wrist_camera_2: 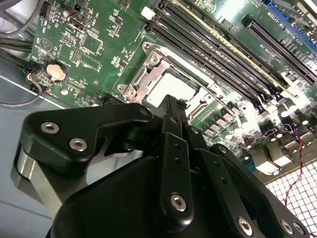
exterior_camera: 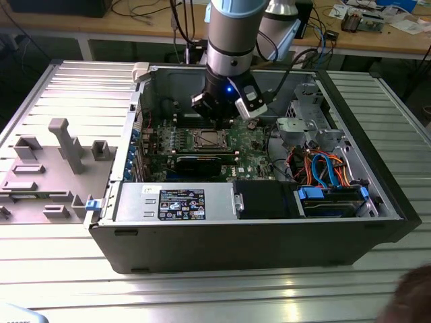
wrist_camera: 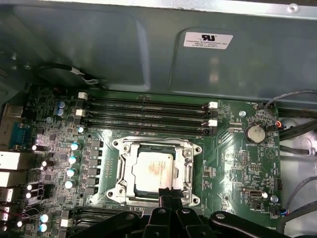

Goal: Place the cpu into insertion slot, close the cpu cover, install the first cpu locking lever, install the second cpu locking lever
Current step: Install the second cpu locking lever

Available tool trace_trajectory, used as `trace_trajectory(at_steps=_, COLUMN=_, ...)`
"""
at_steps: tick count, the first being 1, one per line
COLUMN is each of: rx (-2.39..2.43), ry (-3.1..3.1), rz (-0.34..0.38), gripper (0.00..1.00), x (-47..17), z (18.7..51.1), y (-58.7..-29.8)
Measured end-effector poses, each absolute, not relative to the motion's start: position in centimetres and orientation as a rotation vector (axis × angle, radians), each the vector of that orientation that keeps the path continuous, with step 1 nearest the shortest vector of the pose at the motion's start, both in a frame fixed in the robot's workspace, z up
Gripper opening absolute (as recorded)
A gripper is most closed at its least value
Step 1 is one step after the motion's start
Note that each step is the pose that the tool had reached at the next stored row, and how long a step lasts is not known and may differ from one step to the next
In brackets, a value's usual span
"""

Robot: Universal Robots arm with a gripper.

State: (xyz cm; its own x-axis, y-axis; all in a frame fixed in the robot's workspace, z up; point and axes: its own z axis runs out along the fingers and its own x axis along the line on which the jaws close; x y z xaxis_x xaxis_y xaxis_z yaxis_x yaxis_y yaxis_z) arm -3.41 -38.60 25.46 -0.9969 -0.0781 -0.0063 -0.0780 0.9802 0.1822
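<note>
Silver-grey square cpu (wrist_camera: pixel 154 168), framed by shiny metal cpu cover (wrist_camera: pixel 126 173), black end effector (wrist_camera: pixel 171 193) pinched closed at its edge

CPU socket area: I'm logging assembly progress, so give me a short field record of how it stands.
cpu: seated in the insertion slot, silver top showing
cpu cover: lying flat, its window framing the chip
latching: cannot tell
pincer: tips together at the cover's edge, nothing visibly held
surroundings: green board, memory slots beside the socket, all inside an open computer case
</note>
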Motion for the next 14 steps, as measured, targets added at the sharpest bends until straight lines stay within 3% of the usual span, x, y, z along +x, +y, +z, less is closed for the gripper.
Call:
trace_trajectory(at_steps=11, rx=0.123, ry=-3.126, rz=-0.279, gripper=0.11, x=-4.07, z=25.14, y=-39.36)
trace_trajectory(at_steps=14, rx=0.123, ry=-3.129, rz=-0.209, gripper=0.11, x=-4.1, z=24.96, y=-39.33)
